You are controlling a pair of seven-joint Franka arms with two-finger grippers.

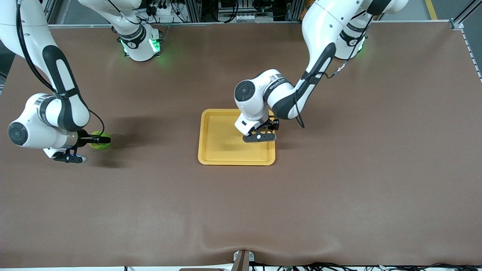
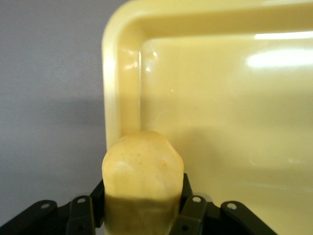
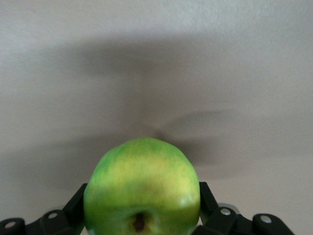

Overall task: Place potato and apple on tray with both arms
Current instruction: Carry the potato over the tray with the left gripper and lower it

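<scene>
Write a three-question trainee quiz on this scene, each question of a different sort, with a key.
1. True or false: the left gripper is shut on the potato over the tray.
2. What does the right gripper hold? A) the potato B) the apple C) nothing
3. Fill in: the apple is toward the ____ arm's end of the table, apart from the tray.

Key
1. True.
2. B; its fingers clamp the apple's sides.
3. right
</scene>
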